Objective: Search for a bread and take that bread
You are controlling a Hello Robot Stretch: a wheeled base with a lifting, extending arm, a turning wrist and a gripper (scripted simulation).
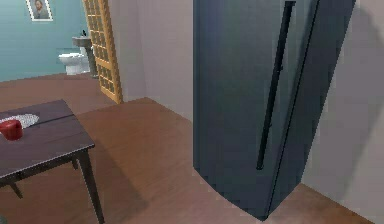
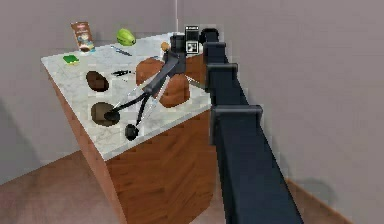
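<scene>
Across your arm side view, a wood-sided surface with a pale speckled top [image 2: 150, 175] carries the goods. A reddish-brown domed loaf of bread [image 2: 178, 90] sits at its right edge, just beside the dark square arm [image 2: 240, 140]. The jaws reach down across the front of that loaf toward the middle of the surface. They are open and hold nothing, though the loaf and a brown oval lump [image 2: 103, 113] lie on the surface right behind them. A second brown oval lump [image 2: 95, 78] rests nearer the left edge, with a small dark utensil [image 2: 121, 72] beside it. Along the far edge stand a small printed carton [image 2: 82, 35] and a round green fruit [image 2: 125, 36]. A flat green scrap [image 2: 71, 60] lies by the far left corner.

In your forward view, a white plate [image 1: 30, 121] at the left edge of a dark wooden table surface [image 1: 60, 140] has a red mug just in front of it. A tall blue-grey refrigerator [image 1: 240, 90] stands shut at the right. Beyond an open slatted wooden door [image 1: 103, 45], a white toilet [image 1: 72, 62] sits against a teal wall.
</scene>
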